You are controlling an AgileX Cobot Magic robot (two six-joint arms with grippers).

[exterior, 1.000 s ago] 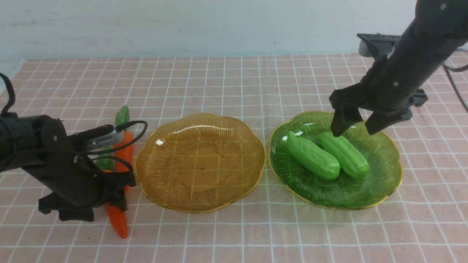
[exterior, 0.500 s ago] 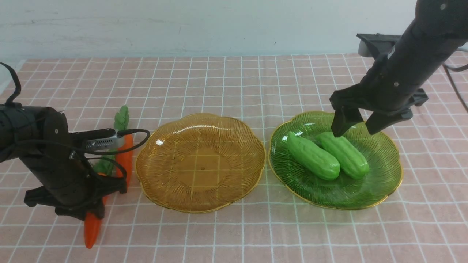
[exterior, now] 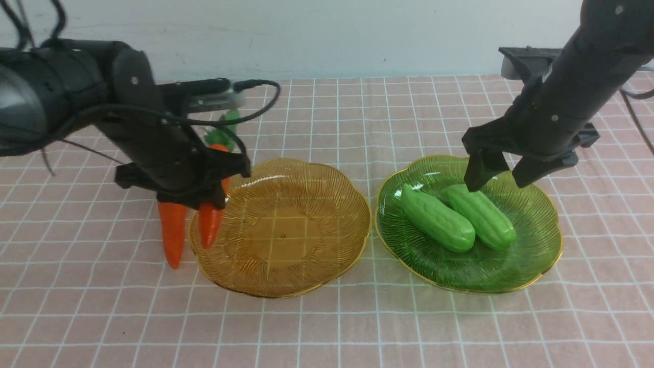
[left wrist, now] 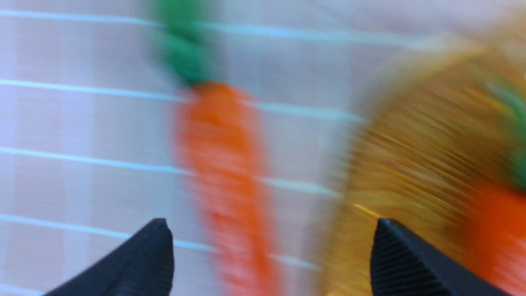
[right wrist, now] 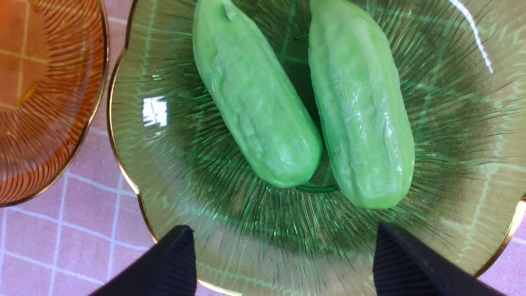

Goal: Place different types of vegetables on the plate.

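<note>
Pink cloth (exterior: 327,327) below; arms angle down, left fingers (left wrist: 144,263) spread over carrots (exterior: 172,230), right fingers (right wrist: 172,267) spread over gourds (exterior: 437,220).

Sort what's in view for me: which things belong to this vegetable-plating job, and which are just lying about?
Job: two orange toy carrots with green tops; two glossy light-green toy gourds; amber translucent ribbed plate; green translucent ribbed plate.
Lying about: pink checked tablecloth; dark object at the back right.
</note>
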